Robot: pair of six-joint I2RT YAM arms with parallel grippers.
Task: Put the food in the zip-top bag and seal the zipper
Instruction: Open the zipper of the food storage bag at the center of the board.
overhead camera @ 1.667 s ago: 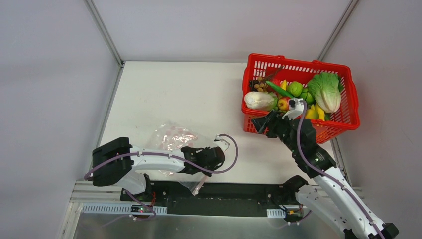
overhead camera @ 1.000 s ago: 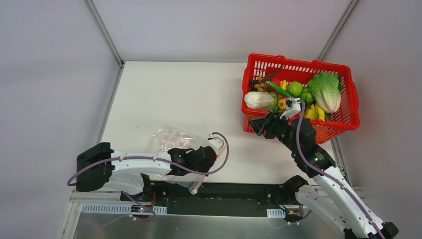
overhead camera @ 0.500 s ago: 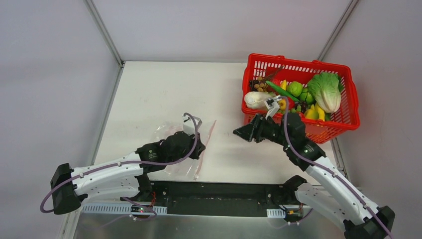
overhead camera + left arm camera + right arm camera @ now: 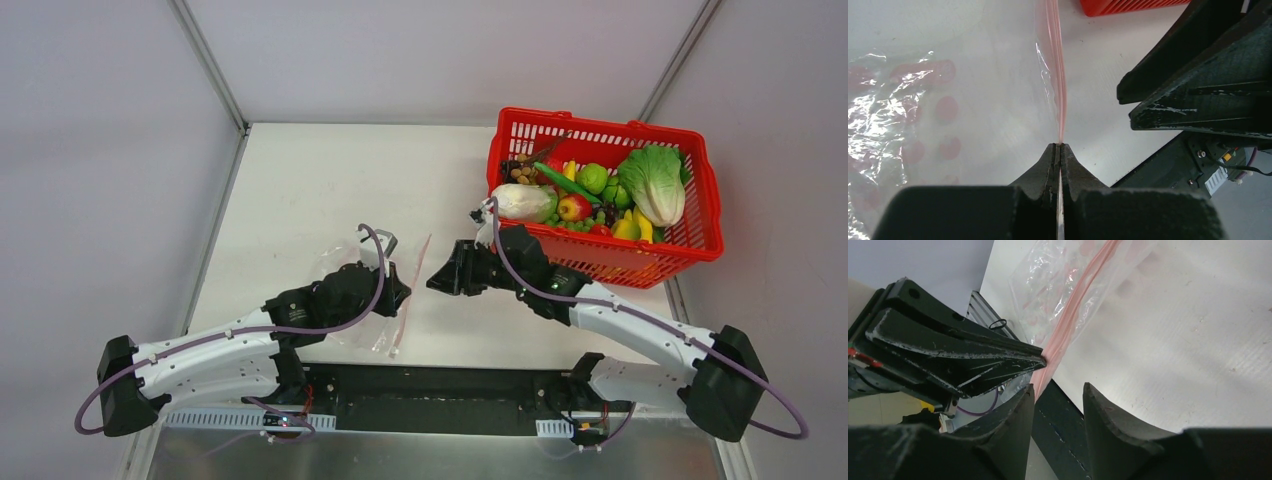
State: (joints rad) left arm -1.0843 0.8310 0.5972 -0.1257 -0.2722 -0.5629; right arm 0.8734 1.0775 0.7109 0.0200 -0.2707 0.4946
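Walls of plain grey box in the white table [image 4: 330, 190] we see from above, with food [image 4: 600, 195] in a red basket [image 4: 700, 250] far right. The zip-top bag [image 4: 338, 263] lies near the front edge, its zipper [image 4: 421, 265] running near-to-far and leaning right. Left wrist: the left gripper [image 4: 1060, 146] is pinched onto that strip. Right wrist: the right gripper [image 4: 1058, 390] is parted and empty, just beside it.

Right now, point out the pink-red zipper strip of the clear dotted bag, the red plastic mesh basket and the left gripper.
zipper strip [image 4: 1060, 75], left wrist view, mid-length
basket [image 4: 650, 268], top external view, near mesh wall
left gripper [image 4: 1060, 146], left wrist view, fingertips shut on strip
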